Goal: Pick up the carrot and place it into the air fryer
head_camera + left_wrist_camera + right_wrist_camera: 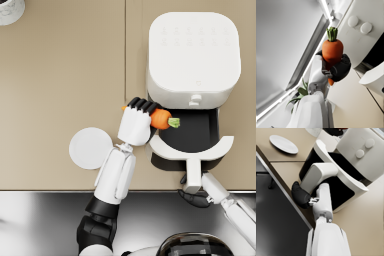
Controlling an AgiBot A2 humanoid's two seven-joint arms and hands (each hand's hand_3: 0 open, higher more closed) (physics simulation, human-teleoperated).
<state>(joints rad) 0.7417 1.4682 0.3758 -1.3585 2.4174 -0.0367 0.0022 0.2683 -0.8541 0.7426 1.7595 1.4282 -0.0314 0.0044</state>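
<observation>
Holding the carrot crosswise above the counter, the left hand has its dark fingers wrapped round the orange root, which juts out past the knuckles with its green stub pointing at the air fryer. The carrot sits right at the far left corner of the open drawer, over its edge, still in the grasp and not inside.

The fryer body is a smooth white rounded box with faint touch markings on its top and two round knobs on the front, seen from the left wrist camera. Below it the drawer stands pulled out, black and glossy within, fronted by a curved white panel and a blocky white handle.

Down at that handle is the right hand, dark fingers curled round it from below, the white forearm running back over the counter edge.

Nothing stands between carrot and drawer; the drawer's white front panel lies nearer the robot than the carrot.

Left of the arm lies a plain white round plate, flat on the matte beige countertop, which shows a thin seam down its middle. A pale round vessel peeks in at the far left corner, too cropped to name. Along the front runs a dark, shiny metallic strip.
</observation>
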